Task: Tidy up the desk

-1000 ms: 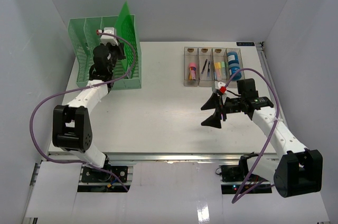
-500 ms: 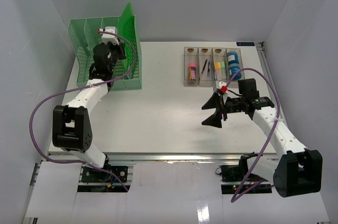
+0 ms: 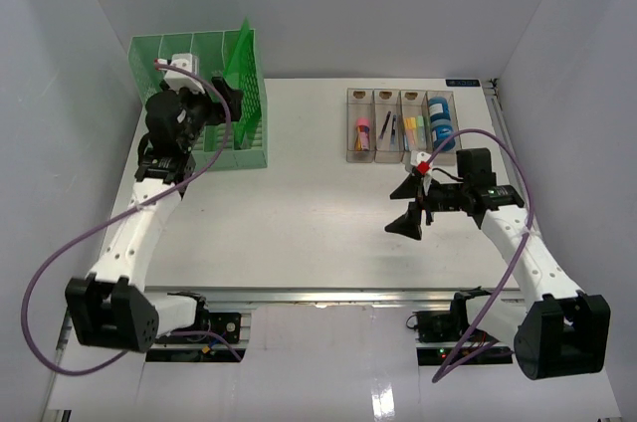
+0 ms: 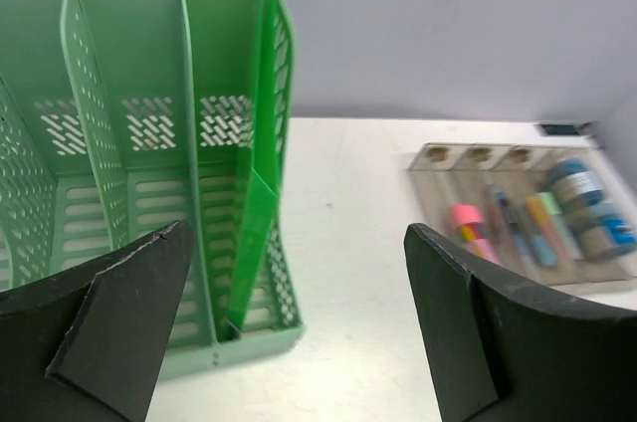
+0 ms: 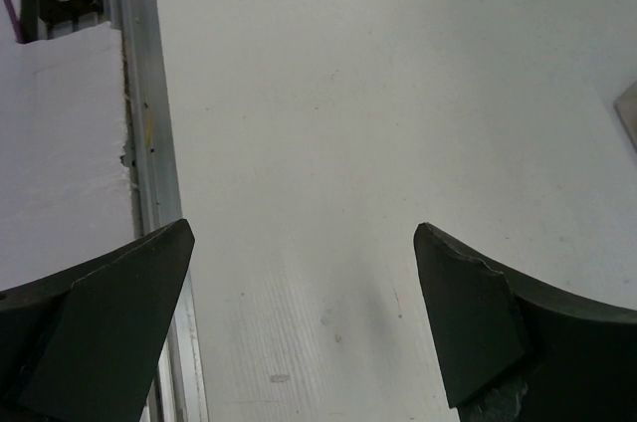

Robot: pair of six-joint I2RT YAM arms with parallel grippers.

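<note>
The desk (image 3: 299, 203) is a white tabletop with a metal rail (image 3: 318, 295) along its front edge. At its back left stands a green slotted file rack (image 3: 199, 104). A bright green folder (image 3: 239, 56) stands upright in the rack's rightmost slot and also shows in the left wrist view (image 4: 261, 173). My left gripper (image 3: 225, 96) hovers just in front of the rack, open, nothing between its fingers (image 4: 129, 303). My right gripper (image 3: 405, 207) hangs open over bare desk at the right, empty, and in its wrist view (image 5: 302, 228) only tabletop (image 5: 348, 94) lies below.
A clear four-compartment tray (image 3: 400, 125) at the back right holds pens, a pink item and blue rolls; it also shows in the left wrist view (image 4: 518, 213). Pale grey walls enclose the desk. The front rail (image 5: 139, 143) lies close to the right gripper.
My left gripper has opened, let go of the green folder and drawn back out of the rack; the folder stays in the slot. The right gripper opened slightly wider and barely shifted.
</note>
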